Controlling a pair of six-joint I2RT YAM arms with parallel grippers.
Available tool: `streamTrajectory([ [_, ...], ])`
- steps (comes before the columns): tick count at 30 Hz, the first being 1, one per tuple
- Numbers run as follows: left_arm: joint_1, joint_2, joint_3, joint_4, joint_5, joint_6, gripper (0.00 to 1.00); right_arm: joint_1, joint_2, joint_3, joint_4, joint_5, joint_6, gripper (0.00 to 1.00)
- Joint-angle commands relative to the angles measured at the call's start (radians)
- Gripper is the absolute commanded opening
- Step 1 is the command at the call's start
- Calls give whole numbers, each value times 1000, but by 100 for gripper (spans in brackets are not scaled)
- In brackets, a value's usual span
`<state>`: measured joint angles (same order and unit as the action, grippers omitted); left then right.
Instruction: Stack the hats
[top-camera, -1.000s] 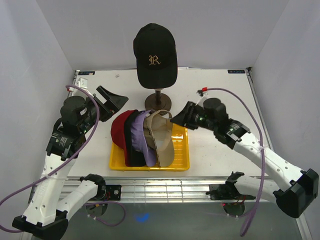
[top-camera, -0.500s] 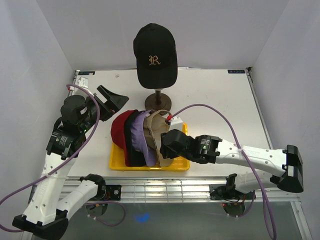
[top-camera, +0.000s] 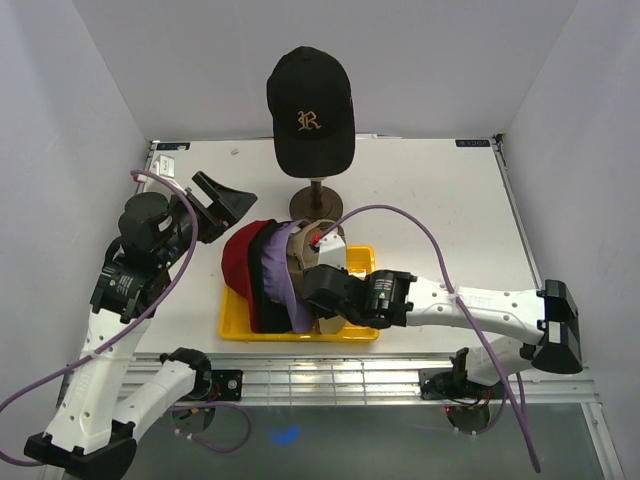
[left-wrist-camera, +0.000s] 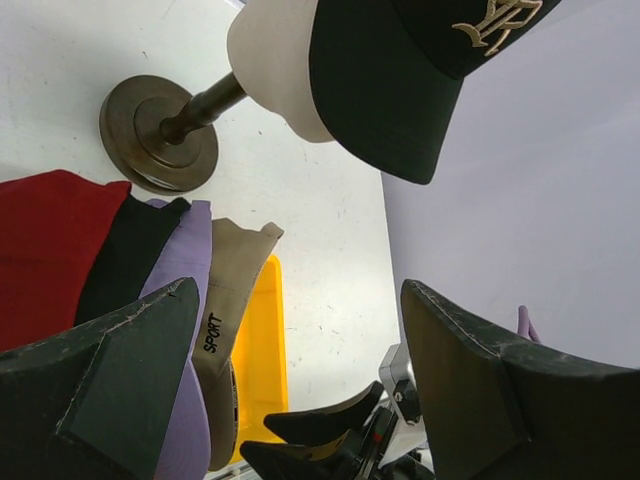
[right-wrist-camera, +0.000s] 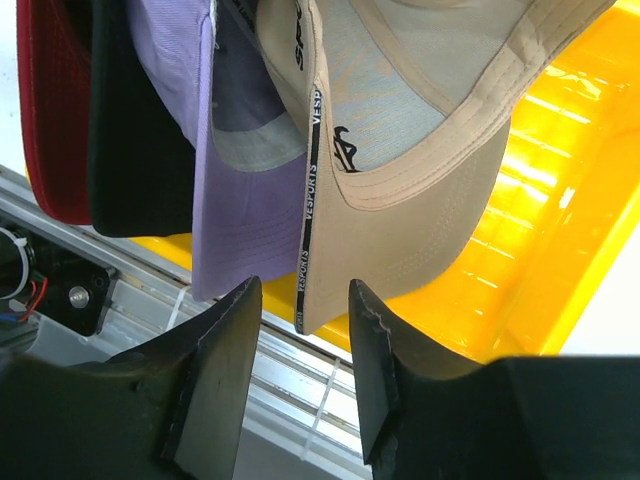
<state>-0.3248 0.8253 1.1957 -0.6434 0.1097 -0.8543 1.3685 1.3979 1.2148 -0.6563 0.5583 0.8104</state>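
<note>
Pale walls (top-camera: 180, 60) enclose a white table (top-camera: 440, 190); hats (top-camera: 275, 272) fill yellow tray (top-camera: 362, 262).

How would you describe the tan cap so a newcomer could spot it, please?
Find the yellow tray at the front of the table, holding four nested caps. The tan cap ends the row on the right, beside the lavender cap, and carries a black lettered band.

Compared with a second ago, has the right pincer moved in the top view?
Yes. The right pincer has swung left and toward the near edge, from beside the stand base to over the yellow tray, at the tan cap's brim.
</note>
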Motion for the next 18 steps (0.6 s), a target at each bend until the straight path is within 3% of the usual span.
streamTrajectory([
  [1, -2, -18, 16, -1, 8, 4, 92, 9, 7, 42, -22, 51, 6, 47],
  [10, -2, -26, 7, -1, 15, -5, 92, 9, 81, 51, -16, 17, -23, 47],
  [15, -2, -31, -8, -1, 25, -14, 92, 9, 144, 78, -42, -3, -34, 40],
  [18, -2, -46, -24, -1, 22, -19, 92, 9, 145, 68, -46, 2, -28, 29],
])
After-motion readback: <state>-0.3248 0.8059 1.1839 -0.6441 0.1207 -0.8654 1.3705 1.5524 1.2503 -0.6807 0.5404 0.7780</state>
